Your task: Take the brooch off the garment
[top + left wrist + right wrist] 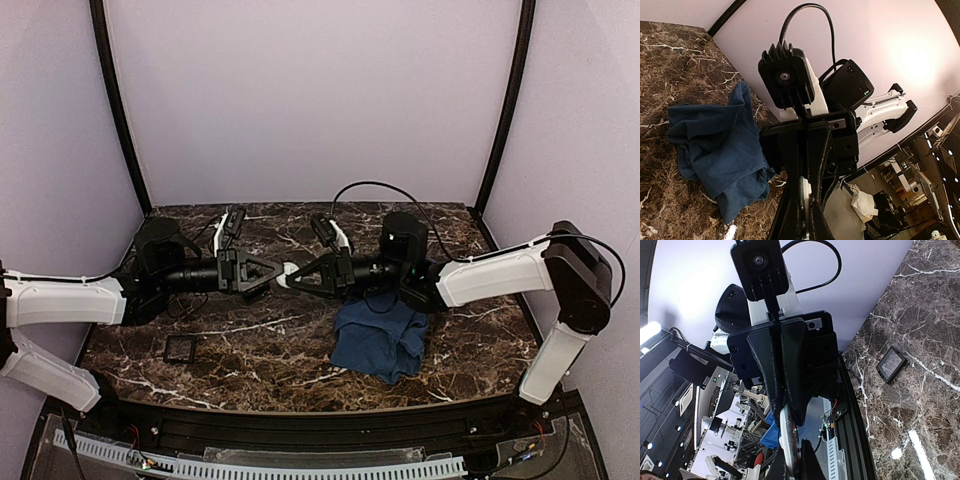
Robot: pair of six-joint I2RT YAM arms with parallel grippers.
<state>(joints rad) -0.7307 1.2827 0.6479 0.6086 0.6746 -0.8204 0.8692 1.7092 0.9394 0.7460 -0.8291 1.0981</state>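
Slotted white strip (300,467): running along the near edge of the top view, in front of both arm bases.
top view, table (270,335): showing a dark marbled top with white veins.
top view, left gripper (270,279): reaching in from the left, hanging above the table's middle, jaws closed.
top view, right gripper (297,277): reaching in from the right, meeting the left gripper tip to tip, jaws closed.
top view, brooch (288,270): sitting as a tiny pale piece pinched where the two sets of tips are meeting, up off the table and apart from the garment.
top view, garment (380,338): lying crumpled as blue cloth on the table, beneath the right arm's wrist.
top view, tray (180,348): lying flat at front left, a small black square.
left wrist view, right wrist camera (785,77): facing this lens from above the right gripper's body.
left wrist view, brooch: peeking out as a narrow white sliver between the dark, pressed-together fingers.
left wrist view, garment: lying in folds on the marble at left, touching neither gripper.
right wrist view, left wrist camera (758,260): looking back from the top.
right wrist view, brooch: showing edge-on as a pale disc between the left gripper's tips and the right gripper's own.
right wrist view, tray: resting on the marble at right.
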